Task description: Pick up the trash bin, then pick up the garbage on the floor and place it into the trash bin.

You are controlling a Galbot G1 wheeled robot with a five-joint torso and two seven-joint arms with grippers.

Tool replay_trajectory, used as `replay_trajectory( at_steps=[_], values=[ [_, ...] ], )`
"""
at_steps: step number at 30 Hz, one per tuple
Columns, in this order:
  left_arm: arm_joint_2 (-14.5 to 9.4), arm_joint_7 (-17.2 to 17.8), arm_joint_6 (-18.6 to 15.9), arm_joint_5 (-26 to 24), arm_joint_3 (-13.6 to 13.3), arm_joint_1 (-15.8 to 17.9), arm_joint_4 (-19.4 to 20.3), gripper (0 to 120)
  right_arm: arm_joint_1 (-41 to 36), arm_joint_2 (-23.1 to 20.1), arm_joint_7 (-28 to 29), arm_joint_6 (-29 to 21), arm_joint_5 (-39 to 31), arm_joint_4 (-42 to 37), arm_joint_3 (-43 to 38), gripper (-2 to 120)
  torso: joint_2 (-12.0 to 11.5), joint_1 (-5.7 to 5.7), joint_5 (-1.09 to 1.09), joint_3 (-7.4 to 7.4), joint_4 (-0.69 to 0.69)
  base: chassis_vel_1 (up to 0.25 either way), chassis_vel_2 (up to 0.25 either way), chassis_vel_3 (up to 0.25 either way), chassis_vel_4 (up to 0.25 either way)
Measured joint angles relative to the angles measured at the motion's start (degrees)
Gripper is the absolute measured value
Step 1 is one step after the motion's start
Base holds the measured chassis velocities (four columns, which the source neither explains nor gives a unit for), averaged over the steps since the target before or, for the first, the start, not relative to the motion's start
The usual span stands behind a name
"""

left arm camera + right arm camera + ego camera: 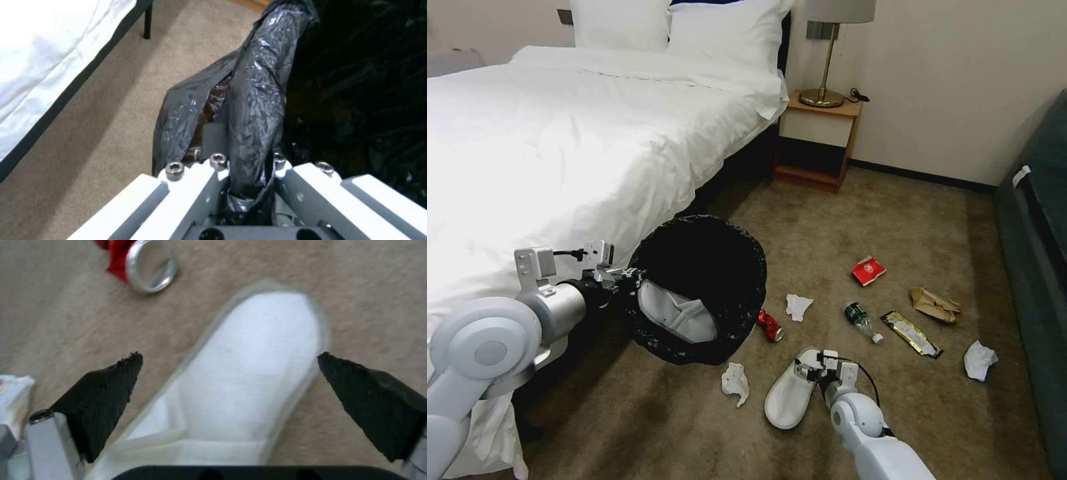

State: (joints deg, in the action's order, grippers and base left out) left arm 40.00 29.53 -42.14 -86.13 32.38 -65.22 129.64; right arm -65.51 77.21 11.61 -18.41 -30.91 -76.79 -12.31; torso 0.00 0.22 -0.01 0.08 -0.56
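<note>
While left hand [249, 186] grips the trash bin [720, 267] rim, right hand [229, 373] hangs open, straddling the white slipper [249, 373] on the floor [854, 220].

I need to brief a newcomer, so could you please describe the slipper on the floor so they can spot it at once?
On the carpet beside the bed, look just in front of the black-lined bin held by the left gripper. The slipper lies under the open right gripper. It is the long white piece, far bigger than the tissues and red can nearby.

Black trash bin [707, 267], white slipper [249, 373]
</note>
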Motion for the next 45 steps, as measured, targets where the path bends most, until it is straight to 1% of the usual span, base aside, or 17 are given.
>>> replay_trajectory(
  at_steps=[8,12,21,32,33,34,35,36,37,39,40,41,42,43,45],
  values=[
    [0.9,-0.1,0.0,0.7,-0.2,-0.4,-0.4,1,-2.2,1.4,1.0,0.6,1.7,-0.5,1.8,100,0.0,0.00,0.00,0.00,0.00,0.000,0.000,0.000,0.000],
    [0.6,-0.3,0.0,1.0,-0.2,-1.0,-0.4,1,-3.0,2.3,1.8,0.6,2.1,-0.7,1.9,100,0.0,0.00,0.00,0.00,0.00,0.000,0.000,0.000,0.000],
    [0.2,-0.4,0.0,0.9,-0.3,-0.6,-0.3,1,-3.9,4.3,4.3,0.7,3.3,0.0,3.3,100,0.0,0.00,0.00,0.00,0.00,0.000,0.000,0.000,0.000],
    [0.2,-0.7,0.0,1.5,-0.1,-1.9,0.3,1,-3.1,6.2,4.2,1.8,5.3,2.6,4.9,99,0.0,0.00,0.00,0.00,0.00,0.000,0.000,0.000,0.000],
    [0.2,-0.7,0.0,1.6,-0.1,-2.1,0.4,1,-3.2,6.5,4.1,1.8,5.7,2.8,5.2,96,0.0,0.00,0.00,0.00,0.00,0.000,0.000,0.000,0.000],
    [0.2,-0.7,0.0,1.8,-0.1,-2.3,0.4,1,-3.3,6.8,4.1,1.8,6.0,3.0,5.4,90,0.0,0.00,0.00,0.00,0.00,0.000,0.000,0.000,0.000],
    [0.2,-0.7,0.0,1.8,-0.1,-2.3,0.4,1,-3.3,6.8,4.1,1.8,6.0,3.0,5.4,90,0.0,0.00,0.00,0.00,0.00,0.000,0.000,0.000,0.000],
    [0.2,-0.7,0.0,1.9,-0.1,-2.4,0.5,1,-3.5,7.1,4.2,1.9,6.3,3.3,5.5,85,0.0,0.00,-0.02,0.00,0.00,0.000,0.000,0.000,0.000],
    [0.2,-0.7,0.0,1.9,-0.1,-2.4,0.5,1,-3.5,7.1,4.2,1.9,6.3,3.3,5.5,85,0.0,0.00,-0.02,0.00,0.00,0.000,0.000,0.000,0.000],
    [0.3,-0.9,0.0,2.0,-0.1,-2.6,0.5,1,-3.6,7.9,4.4,1.9,6.8,3.9,5.5,74,0.0,0.00,-0.03,-0.01,-0.02,0.000,0.000,0.000,0.000],
    [0.3,-0.9,0.0,2.0,-0.1,-2.6,0.5,1,-3.6,7.9,4.4,1.9,6.8,3.9,5.5,74,0.0,0.00,-0.03,-0.01,-0.02,0.000,0.000,0.000,0.000],
    [0.3,-0.9,0.0,2.0,-0.1,-2.6,0.5,1,-3.6,8.2,4.5,1.9,6.9,4.1,5.5,70,0.0,0.00,-0.04,-0.01,-0.03,0.000,0.000,0.000,0.000],
    [0.3,-1.1,0.0,2.2,-0.1,-2.6,0.4,1,-3.6,8.5,4.5,2.0,7.1,4.2,5.5,62,0.0,0.00,-0.04,-0.01,-0.03,0.000,0.000,0.000,0.000],
    [0.3,-1.1,0.0,2.2,-0.1,-2.6,0.4,1,-3.6,8.5,4.5,2.0,7.1,4.2,5.5,62,0.0,0.00,-0.04,-0.01,-0.03,0.000,0.000,0.000,0.000],
    [0.4,-1.4,0.0,2.6,-0.2,-2.6,0.2,1,-3.4,8.7,4.5,2.2,7.1,4.5,5.4,50,0.0,0.00,-0.03,0.00,-0.03,0.000,0.000,0.000,0.000]
  ],
)
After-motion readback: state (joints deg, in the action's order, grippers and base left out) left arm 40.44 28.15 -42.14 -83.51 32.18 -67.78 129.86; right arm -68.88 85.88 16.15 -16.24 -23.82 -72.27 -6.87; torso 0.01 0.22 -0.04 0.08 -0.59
